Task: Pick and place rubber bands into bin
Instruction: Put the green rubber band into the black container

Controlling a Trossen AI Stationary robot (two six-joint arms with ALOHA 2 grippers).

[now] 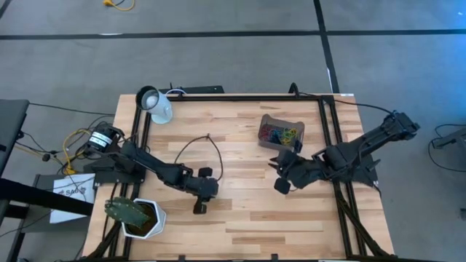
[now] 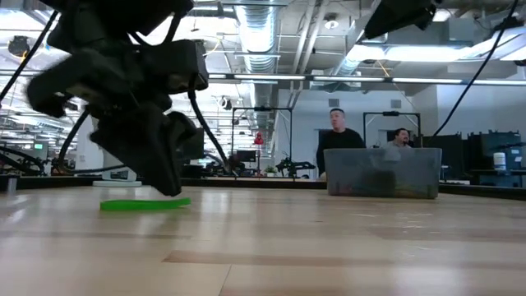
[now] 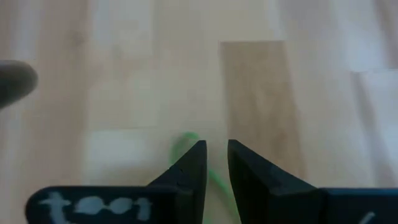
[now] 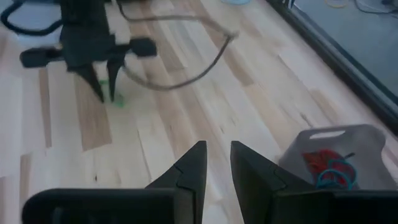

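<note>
A green rubber band [image 2: 144,204] lies flat on the wooden table left of centre. My left gripper [image 1: 202,193] points down at its end, with its fingers closed to a narrow slit [image 3: 216,155]. It also shows in the right wrist view [image 4: 106,93]. The bin [image 1: 271,120] stands at the far right of centre and holds several coloured rubber bands [image 1: 280,134]. My right gripper [image 4: 217,158] hangs slightly open and empty above the table, just in front of the bin [image 4: 348,140]. My left gripper comes at the green band from above, pointing down. A strand of the band [image 3: 219,182] runs into the slit between the two fingers, and its loop [image 3: 185,140] shows beside one finger. The band lies flat on the table.
A white cup [image 1: 156,104] lies at the far left corner. A white pot with a plant [image 1: 142,217] stands at the near left. A black cable loop [image 1: 207,149] lies behind my left gripper. People [image 2: 337,140] stand in the room beyond the table.
</note>
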